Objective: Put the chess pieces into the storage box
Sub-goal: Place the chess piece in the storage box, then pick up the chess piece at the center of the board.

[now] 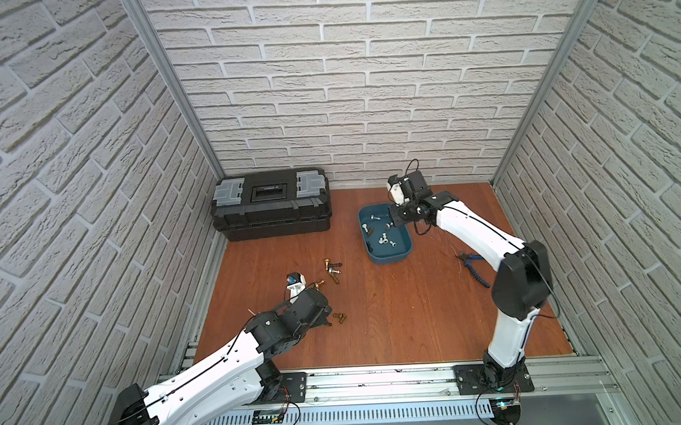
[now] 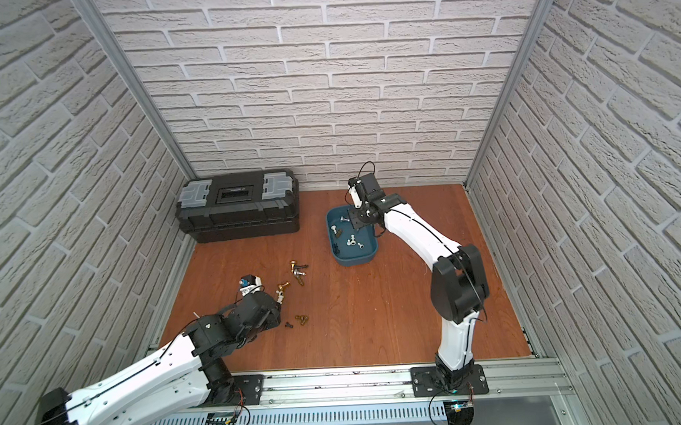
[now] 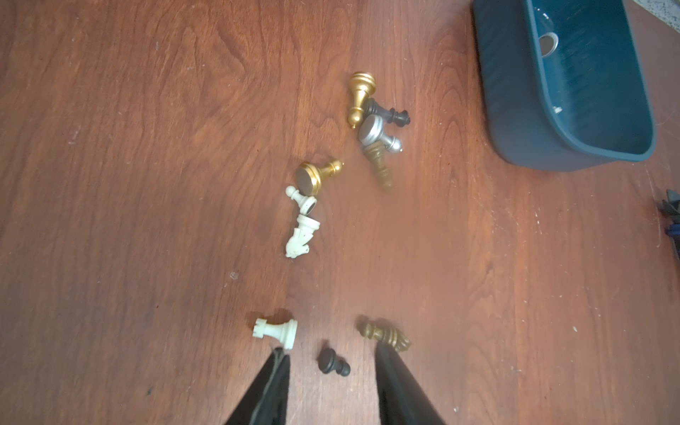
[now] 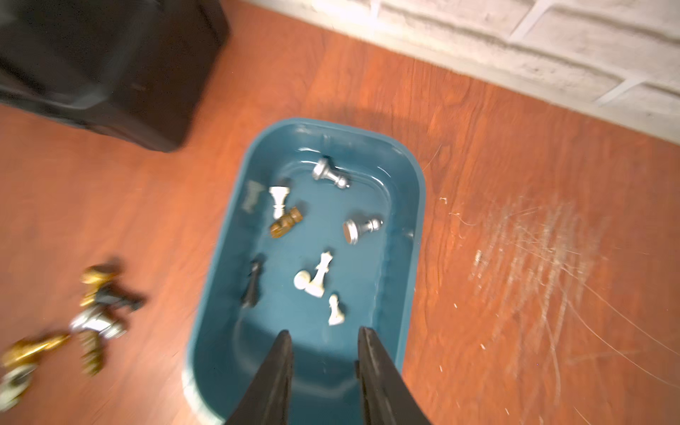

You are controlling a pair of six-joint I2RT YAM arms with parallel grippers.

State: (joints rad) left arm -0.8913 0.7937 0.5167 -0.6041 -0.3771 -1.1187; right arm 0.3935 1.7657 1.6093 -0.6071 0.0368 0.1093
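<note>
The teal storage box (image 1: 397, 256) stands at the back right of the wooden table and holds several chess pieces, among them a white queen (image 4: 319, 274) and a silver pawn (image 4: 358, 228). My right gripper (image 4: 324, 331) hangs open over the near end of the box (image 4: 415, 206), with nothing between its fingers. Several more pieces lie loose left of the box in both top views, in a cluster (image 1: 332, 266) of gold, black and silver. My left gripper (image 3: 332, 351) is open low over the table, above a lying black pawn (image 3: 333, 362). Its fingertips are close to a white rook (image 3: 277, 331) and a brown knight (image 3: 386, 335).
A black toolbox (image 1: 270, 203) with grey latches sits at the back left against the brick wall. Blue-handled pliers (image 1: 472, 268) lie beside my right arm. A gold pawn (image 3: 316, 174) and two white pieces (image 3: 300, 239) lie between the left gripper and the cluster.
</note>
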